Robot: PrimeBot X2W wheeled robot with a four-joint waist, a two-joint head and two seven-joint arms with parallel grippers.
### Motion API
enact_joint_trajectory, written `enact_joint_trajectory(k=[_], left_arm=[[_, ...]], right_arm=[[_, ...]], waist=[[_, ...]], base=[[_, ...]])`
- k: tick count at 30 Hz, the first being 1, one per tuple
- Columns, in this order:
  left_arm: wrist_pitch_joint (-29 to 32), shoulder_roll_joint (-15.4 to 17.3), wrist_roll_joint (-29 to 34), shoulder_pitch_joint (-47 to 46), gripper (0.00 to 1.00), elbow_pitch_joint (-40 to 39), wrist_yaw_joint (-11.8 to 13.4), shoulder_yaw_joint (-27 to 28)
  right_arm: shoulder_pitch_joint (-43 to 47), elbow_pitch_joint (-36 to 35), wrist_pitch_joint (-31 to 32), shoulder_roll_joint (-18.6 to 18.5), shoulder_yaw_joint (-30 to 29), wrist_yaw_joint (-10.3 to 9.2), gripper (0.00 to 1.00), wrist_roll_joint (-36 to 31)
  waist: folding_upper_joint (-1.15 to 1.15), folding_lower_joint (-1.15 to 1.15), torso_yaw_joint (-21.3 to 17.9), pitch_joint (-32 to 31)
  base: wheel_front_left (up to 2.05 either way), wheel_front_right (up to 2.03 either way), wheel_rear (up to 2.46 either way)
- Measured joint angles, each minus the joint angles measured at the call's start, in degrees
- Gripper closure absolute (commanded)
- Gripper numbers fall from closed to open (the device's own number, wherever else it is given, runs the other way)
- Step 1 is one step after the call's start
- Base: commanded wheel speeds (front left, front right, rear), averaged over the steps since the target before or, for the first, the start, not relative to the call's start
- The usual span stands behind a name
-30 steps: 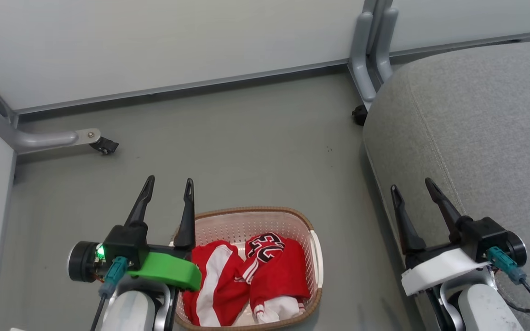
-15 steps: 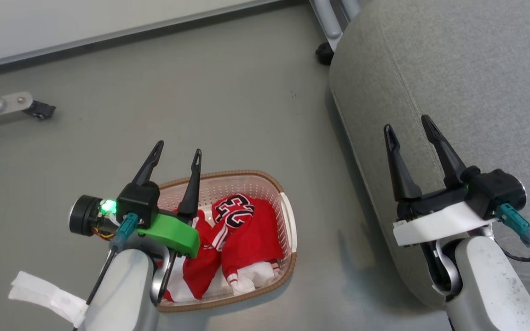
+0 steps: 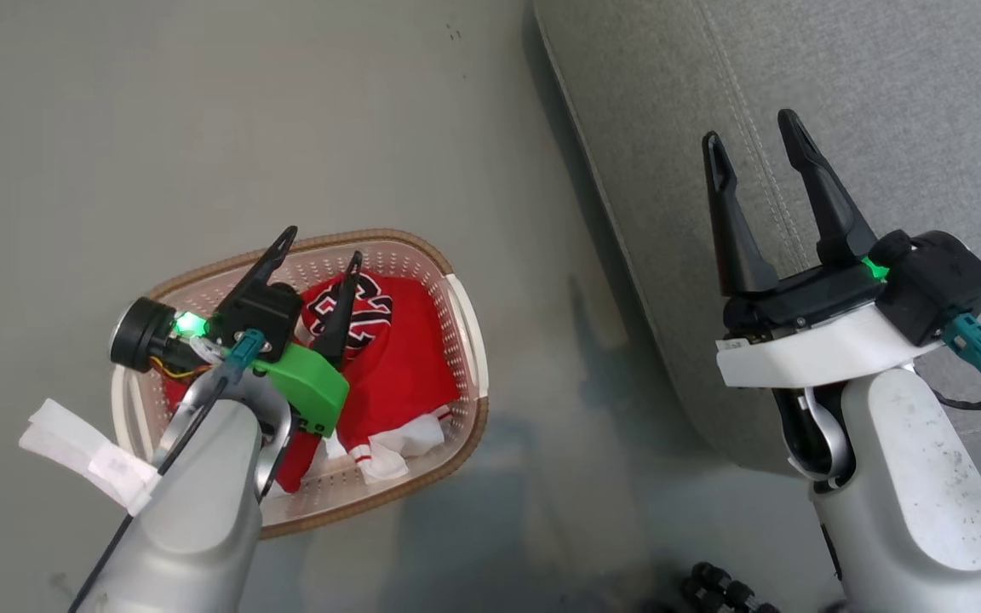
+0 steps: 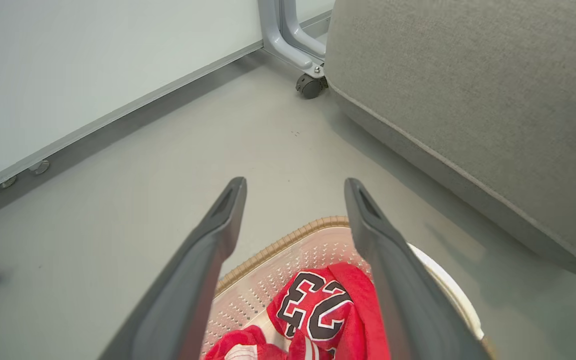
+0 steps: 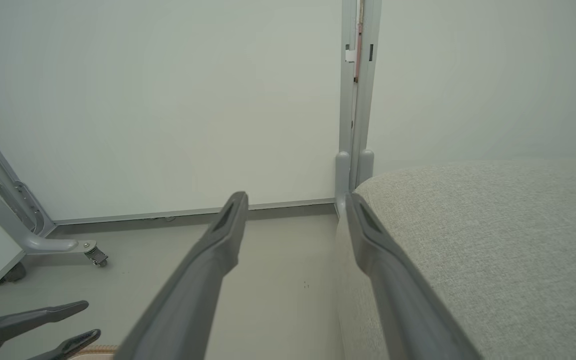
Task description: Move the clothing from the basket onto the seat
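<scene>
The cream basket [image 3: 467,340] with a brown rim stands on the floor, left of the grey seat [image 3: 882,102]. Inside it lies the red clothing [image 3: 405,366] with white trim; black-and-white lettering faces up. My left gripper [image 3: 324,243] hovers open over the basket's far part, nothing between its fingers. In the left wrist view the gripper [image 4: 295,182] frames the clothing [image 4: 318,310], the basket rim [image 4: 278,245] and the seat [image 4: 468,100]. My right gripper [image 3: 750,129] hangs open and empty above the seat's left edge; its wrist view shows the gripper [image 5: 295,196] beside the seat [image 5: 493,225].
Pale partition walls close off the far side, with grey legs on casters [image 4: 310,86] [image 5: 97,256] along their base. Small black wheels [image 3: 720,587] sit near the bottom edge of the head view. Bare grey floor surrounds the basket.
The head camera has tilted down and the whole picture has shifted. My left gripper now stands over the basket's inside rather than past its left rim. Both grippers stay open.
</scene>
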Motion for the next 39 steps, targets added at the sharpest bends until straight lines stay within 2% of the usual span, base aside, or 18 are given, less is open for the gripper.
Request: enact_joint_trajectory(k=[10, 19, 30, 39], left_arm=[[0.0, 1.6, 1.0, -6.1, 0.00, 9.9, -0.2, -5.4], [0.0, 2.0, -4.1, -9.4, 0.00, 19.9, -0.3, -14.9], [0.7, 2.7, -7.9, -15.2, 0.00, 29.9, -0.3, -21.7], [5.1, 1.0, -12.9, -16.6, 0.00, 32.9, -0.3, -27.6]], right_arm=[[-2.5, -1.1, 0.0, 0.0, 0.7, 0.00, 0.00, 0.6], [-4.5, -1.8, 0.0, 0.0, 1.6, 0.00, 0.00, 1.2], [-5.7, -2.6, 0.0, 0.0, 1.8, 0.00, 0.00, 1.4], [-6.5, -3.1, 0.0, 0.0, 1.9, 0.00, 0.00, 1.4]], waist=[[0.00, 0.00, -3.6, 8.7], [0.00, 0.00, -5.4, 14.2], [0.00, 0.00, -6.2, 18.9], [0.00, 0.00, -5.9, 21.5]], base=[[0.00, 0.00, 0.00], [0.00, 0.00, 0.00], [0.00, 0.00, 0.00], [0.00, 0.00, 0.00]])
